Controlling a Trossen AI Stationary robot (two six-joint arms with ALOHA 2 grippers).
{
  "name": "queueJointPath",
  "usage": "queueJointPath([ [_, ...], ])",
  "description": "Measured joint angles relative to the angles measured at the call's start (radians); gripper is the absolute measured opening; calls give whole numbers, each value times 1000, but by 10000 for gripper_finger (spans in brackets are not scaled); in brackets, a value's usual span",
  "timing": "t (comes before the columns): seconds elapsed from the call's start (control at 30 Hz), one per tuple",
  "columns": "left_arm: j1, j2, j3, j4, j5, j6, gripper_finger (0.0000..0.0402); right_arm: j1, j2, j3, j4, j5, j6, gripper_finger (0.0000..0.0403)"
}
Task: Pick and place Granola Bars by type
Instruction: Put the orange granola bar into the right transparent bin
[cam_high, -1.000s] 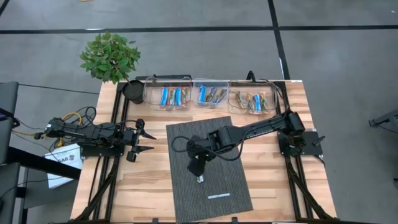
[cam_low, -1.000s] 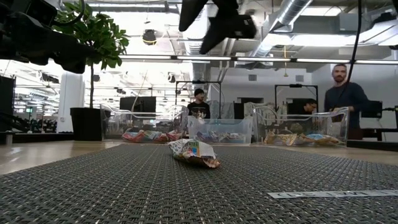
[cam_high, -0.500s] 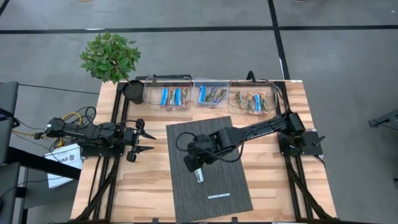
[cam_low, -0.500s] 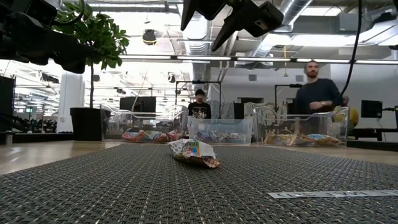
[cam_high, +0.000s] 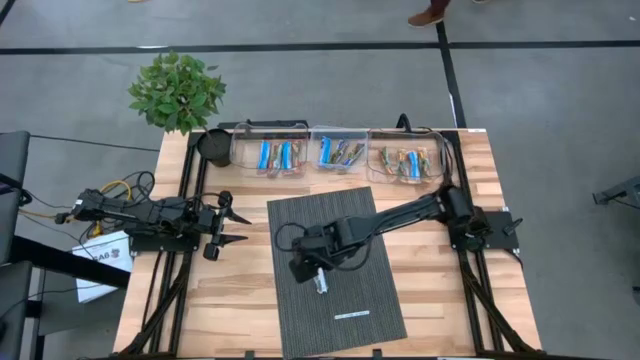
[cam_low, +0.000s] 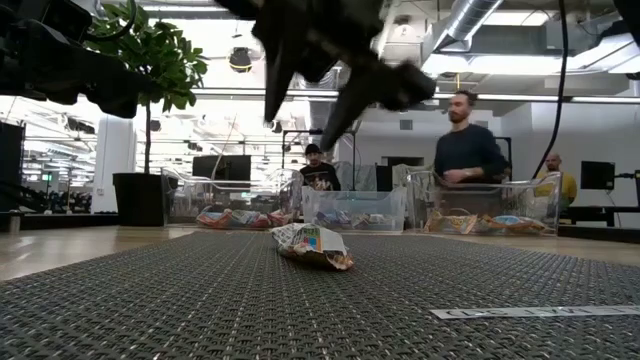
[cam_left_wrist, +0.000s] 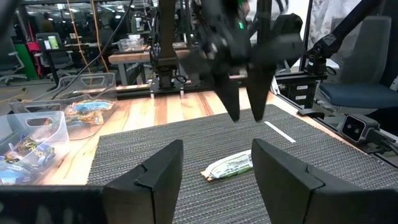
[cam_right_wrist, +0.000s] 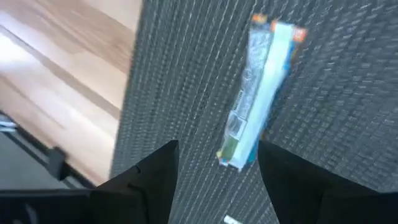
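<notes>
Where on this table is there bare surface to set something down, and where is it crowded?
Free: the wood between the left gripper and the mat, the wood right of the mat, and the mat's near end around the white strip. Crowded: the three bins along the far edge, and mid-mat, where the open right gripper hovers over a granola bar.

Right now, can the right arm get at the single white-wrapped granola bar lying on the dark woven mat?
Probably yes. The right end effector hangs open just above the white-wrapped granola bar, which lies alone on the dark woven mat with nothing between them. The left end effector waits off the mat.
</notes>
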Motion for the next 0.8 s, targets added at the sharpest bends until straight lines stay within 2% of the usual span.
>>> queueJointPath([
  [0.23, 0, 0, 0, 0, 0, 0, 184, -7, 82, 0, 34, -13, -26, 209],
  [0.8, 0, 0, 0, 0, 0, 0, 184, -26, 167, 0, 30, -26, -93, 209],
])
